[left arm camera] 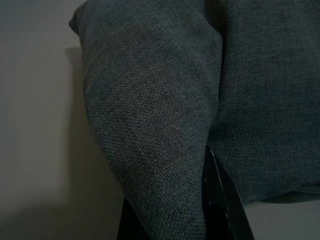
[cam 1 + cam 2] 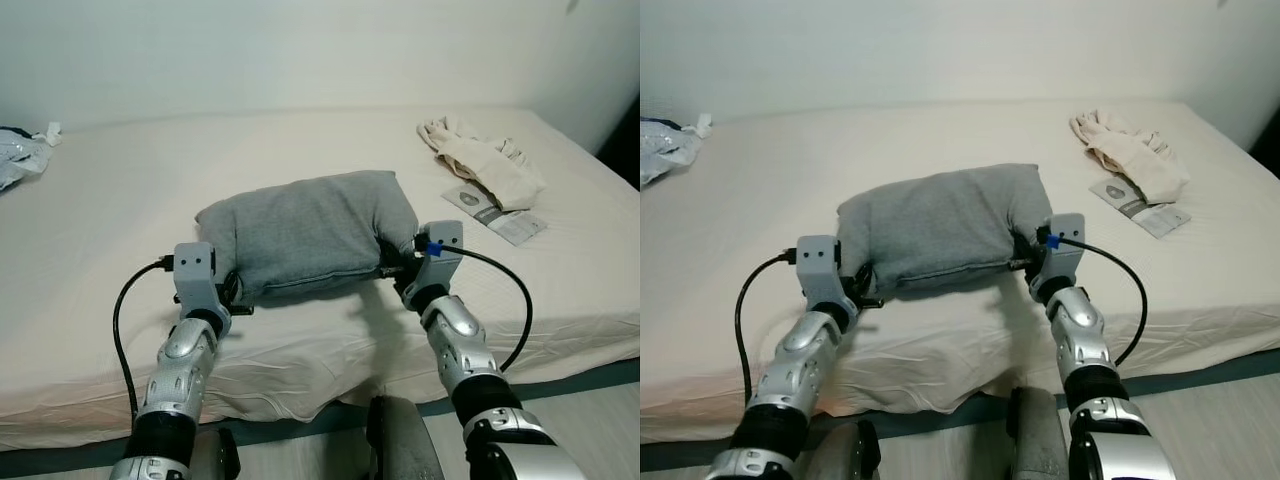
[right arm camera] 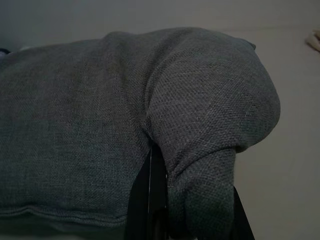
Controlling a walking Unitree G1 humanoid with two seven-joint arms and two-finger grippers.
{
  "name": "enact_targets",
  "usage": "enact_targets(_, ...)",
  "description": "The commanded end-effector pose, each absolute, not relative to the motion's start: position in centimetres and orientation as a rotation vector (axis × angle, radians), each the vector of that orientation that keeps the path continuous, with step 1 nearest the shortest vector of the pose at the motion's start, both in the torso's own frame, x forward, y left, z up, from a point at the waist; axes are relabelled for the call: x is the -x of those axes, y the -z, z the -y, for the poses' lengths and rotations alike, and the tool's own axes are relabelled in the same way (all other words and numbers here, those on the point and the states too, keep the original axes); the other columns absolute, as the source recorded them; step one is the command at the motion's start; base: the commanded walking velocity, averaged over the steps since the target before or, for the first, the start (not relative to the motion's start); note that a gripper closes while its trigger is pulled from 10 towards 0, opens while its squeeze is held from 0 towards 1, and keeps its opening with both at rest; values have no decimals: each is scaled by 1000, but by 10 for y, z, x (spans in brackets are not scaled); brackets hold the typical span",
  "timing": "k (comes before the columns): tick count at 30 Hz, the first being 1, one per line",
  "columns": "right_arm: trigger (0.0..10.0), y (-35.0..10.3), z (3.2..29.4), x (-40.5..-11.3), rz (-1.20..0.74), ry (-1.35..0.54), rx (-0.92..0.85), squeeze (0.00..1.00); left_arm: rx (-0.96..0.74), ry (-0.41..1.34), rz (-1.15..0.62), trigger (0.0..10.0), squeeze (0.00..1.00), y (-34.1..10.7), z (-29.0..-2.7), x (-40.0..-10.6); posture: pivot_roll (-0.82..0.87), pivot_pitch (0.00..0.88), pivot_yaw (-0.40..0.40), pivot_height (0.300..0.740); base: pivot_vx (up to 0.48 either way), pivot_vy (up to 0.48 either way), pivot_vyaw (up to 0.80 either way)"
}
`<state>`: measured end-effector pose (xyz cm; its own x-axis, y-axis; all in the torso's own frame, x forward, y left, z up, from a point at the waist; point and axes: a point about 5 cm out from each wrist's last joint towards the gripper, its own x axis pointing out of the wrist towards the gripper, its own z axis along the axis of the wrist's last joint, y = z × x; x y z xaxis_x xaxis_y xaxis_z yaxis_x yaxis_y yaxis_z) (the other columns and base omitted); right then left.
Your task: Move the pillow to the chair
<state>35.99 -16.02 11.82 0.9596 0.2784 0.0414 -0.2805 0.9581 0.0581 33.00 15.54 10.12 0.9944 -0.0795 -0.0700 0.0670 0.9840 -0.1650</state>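
Left tool (image 2: 232, 292) and right tool (image 2: 397, 268), each clamped on an end of the gray pillow (image 2: 305, 232), fingertips hidden in fabric. Pillow hangs above the bed (image 2: 150, 200). Print on the leaflet (image 2: 495, 212) is unreadable.

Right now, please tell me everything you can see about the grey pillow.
The pillow is grey, of coarse woven fabric, plump, with a stitched seam along its near edge. It hangs near the front edge of the bed, above the cream sheet. The left end effector pinches its left end, the right end effector its right end; the fabric bunches at both.
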Motion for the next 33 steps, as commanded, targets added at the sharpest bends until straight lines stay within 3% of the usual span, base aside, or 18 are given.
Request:
enact_targets(1, 10000, -123, 153, -358, 78, -337, -31, 0, 124, 86, -44, 10000, 0, -105, -156, -327, 5, 50, -27, 561, 0, 0, 0)
enact_targets(24, 10000, -126, 155, -356, 106, -299, -3, 0, 168, 57, -16, 10000, 0, -108, -151, -328, -7, 54, -21, 650, 0, 0, 0)
enact_targets(33, 10000, -125, 152, -357, 82, -316, -25, 0, 239, 52, -10, 10000, 0, -109, -151, -327, -7, 47, -25, 655, 0, 0, 0)
